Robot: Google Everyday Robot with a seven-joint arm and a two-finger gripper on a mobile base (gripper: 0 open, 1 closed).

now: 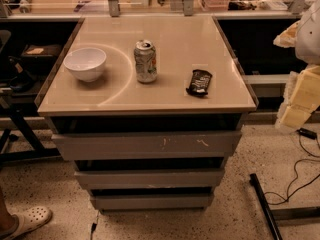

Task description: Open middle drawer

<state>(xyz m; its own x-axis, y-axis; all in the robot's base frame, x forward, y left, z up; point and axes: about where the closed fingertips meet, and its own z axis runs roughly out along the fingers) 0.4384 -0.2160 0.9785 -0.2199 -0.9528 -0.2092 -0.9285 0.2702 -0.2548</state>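
The middle drawer (149, 178) is the plain grey front, second of three stacked under a beige-topped cabinet (165, 100). A dark gap shows above its front edge. Above it is the grey front with pale scratch marks (147, 144), and below it the narrower lowest front (151, 201). My gripper (296, 104) is the pale yellowish shape at the right edge of the camera view. It is well above the height of the cabinet top, to the right of the cabinet and well apart from the drawers. It holds nothing that I can see.
On the cabinet top stand a white bowl (85, 63), a soda can (145, 61) and a dark snack bar (199, 82). A foot in a white clog (27, 220) is at the bottom left. A black bar (264, 206) and cables (300, 176) lie on the floor at the right.
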